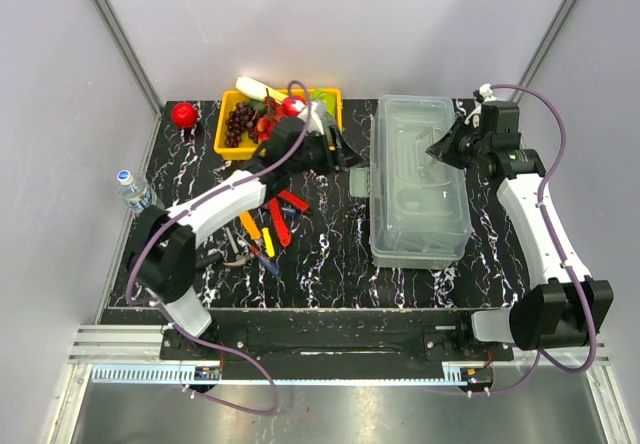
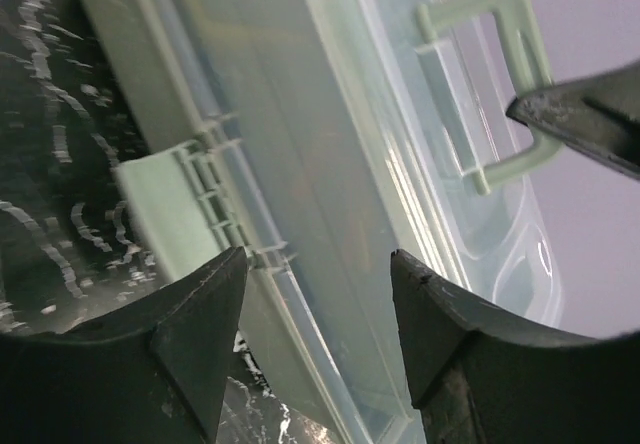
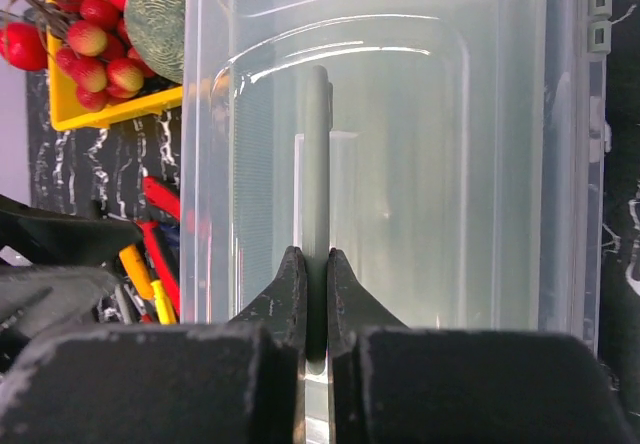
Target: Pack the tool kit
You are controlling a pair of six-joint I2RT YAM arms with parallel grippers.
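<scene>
Pinching the toolbox (image 1: 420, 219) handle (image 3: 317, 154), right gripper (image 3: 316, 264) holds it; left gripper (image 2: 320, 274) gapes wide beside the latch (image 2: 165, 214)

Yellow fruit tray (image 1: 222, 134), loose red fruit (image 1: 183, 114), water bottle (image 1: 131, 189)

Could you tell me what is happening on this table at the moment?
The right gripper has its jaws closed on the handle of the toolbox, whose lid looks shut. The left gripper hovers with jaws open at the latch on the box's left side. The hand tools lie loose on the table, not yet packed.
</scene>
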